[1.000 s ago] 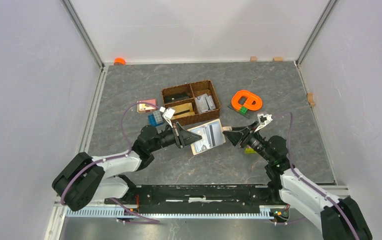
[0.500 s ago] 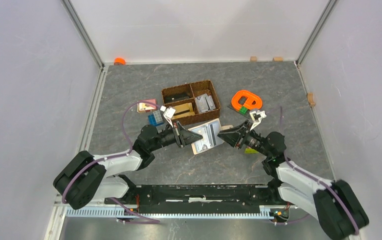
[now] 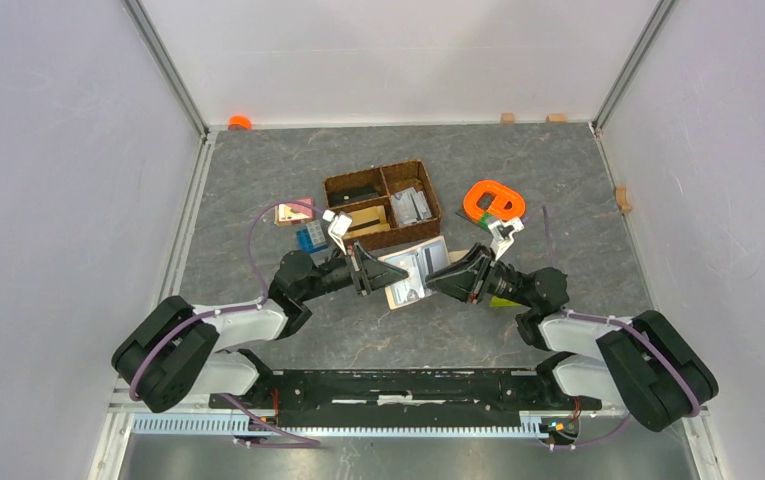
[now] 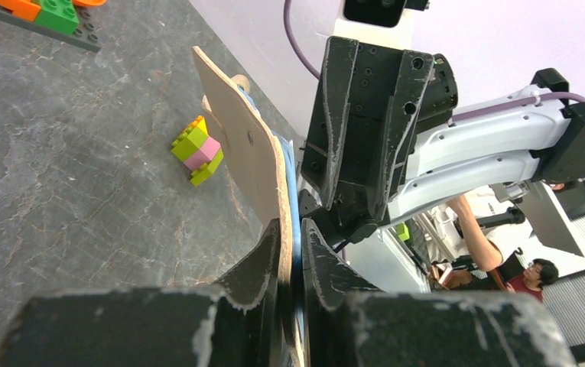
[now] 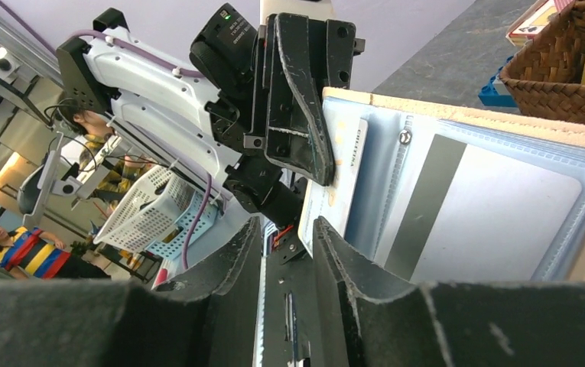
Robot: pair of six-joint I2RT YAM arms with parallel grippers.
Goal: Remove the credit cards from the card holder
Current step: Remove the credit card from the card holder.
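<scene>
The left gripper (image 3: 370, 272) is clamped on one edge of the card holder (image 3: 414, 270), one finger on the beige outside and the other on the pale blue inside. It holds the holder spread open between the two arms, just on the near side of the brown woven basket (image 3: 403, 238). The right gripper (image 3: 450, 280) is right at the holder's opposite edge with its jaws partly apart. From here I can't tell whether they have hold of anything. Seen from the right wrist, the open inside shows a white card with a dark stripe (image 5: 495, 214) in one clear pocket. A second pale card (image 5: 348, 187) sits in the pocket next to the left gripper's finger. Further out on the grey table (image 3: 558, 180) are an orange loop-shaped piece (image 3: 493, 202) beyond the right arm, a small stack of coloured bricks (image 4: 197, 145) past the holder, and a blue brick (image 3: 310, 238) beside the basket.
</scene>
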